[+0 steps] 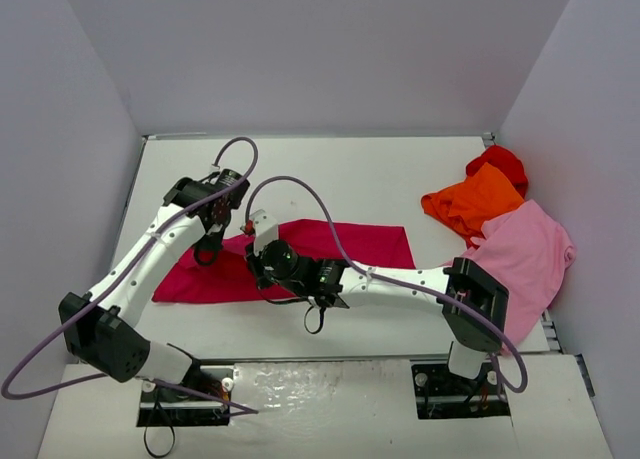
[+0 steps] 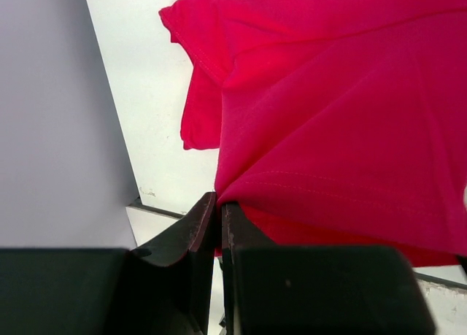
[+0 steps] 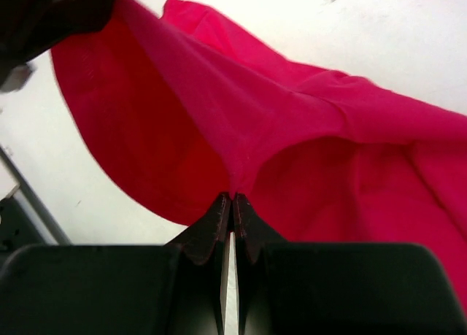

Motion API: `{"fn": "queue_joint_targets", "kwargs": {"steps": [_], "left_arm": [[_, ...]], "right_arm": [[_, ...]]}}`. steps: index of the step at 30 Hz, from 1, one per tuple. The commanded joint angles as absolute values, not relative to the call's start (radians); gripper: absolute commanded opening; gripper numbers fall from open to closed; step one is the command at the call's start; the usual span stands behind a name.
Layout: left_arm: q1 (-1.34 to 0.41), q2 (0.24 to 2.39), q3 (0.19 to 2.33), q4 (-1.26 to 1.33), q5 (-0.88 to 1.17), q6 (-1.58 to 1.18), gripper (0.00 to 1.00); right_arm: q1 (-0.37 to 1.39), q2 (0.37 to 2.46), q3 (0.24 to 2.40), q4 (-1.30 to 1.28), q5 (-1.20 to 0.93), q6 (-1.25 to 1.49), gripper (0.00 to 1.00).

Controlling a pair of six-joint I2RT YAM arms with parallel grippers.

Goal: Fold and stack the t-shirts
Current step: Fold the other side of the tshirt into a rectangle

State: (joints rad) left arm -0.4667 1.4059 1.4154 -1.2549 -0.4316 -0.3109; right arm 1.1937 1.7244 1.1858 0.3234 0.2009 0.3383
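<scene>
Left fingers (image 2: 195, 229): pressed together on a hemmed edge of the crimson t-shirt (image 2: 350, 116), with the cloth fanning out from the tips.
Right fingers (image 3: 210, 229): pressed together, pinching a raised ridge of the same shirt, which peaks at the tips.
Left gripper (image 1: 208, 251): at the shirt's 9 o'clock end in the overhead view.
Right gripper (image 1: 262, 264): just beside it toward 3 o'clock, on the shirt's near edge.
Crimson t-shirt: a long flat band across the middle of the table (image 1: 380, 174).
Handling: likely light and limp. It should drape and sag between the two pinches, and thin cloth may slip.
Best hold: probably the hems or seams, where doubled layers give more grip.
Others: orange t-shirt (image 1: 475, 201), bright red t-shirt (image 1: 500, 162) and light pink t-shirt (image 1: 525, 249) are heaped at 3 o'clock, well apart from the grippers.
</scene>
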Motion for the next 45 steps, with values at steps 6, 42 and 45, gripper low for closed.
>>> {"fn": "queue_joint_targets", "kwargs": {"steps": [6, 42, 45], "left_arm": [[-0.479, 1.440, 1.488, -1.314, -0.534, -0.325, 0.05], [-0.362, 1.715, 1.717, -1.155, -0.671, -0.188, 0.05], [-0.359, 1.671, 1.690, -1.182, -0.609, -0.201, 0.05]], "right_arm": [[1.250, 1.811, 1.275, 0.392, 0.201, 0.348, 0.00], [0.984, 1.936, 1.435, 0.445, 0.137, 0.186, 0.00], [0.998, 1.889, 1.382, 0.439, 0.131, 0.202, 0.00]]}}
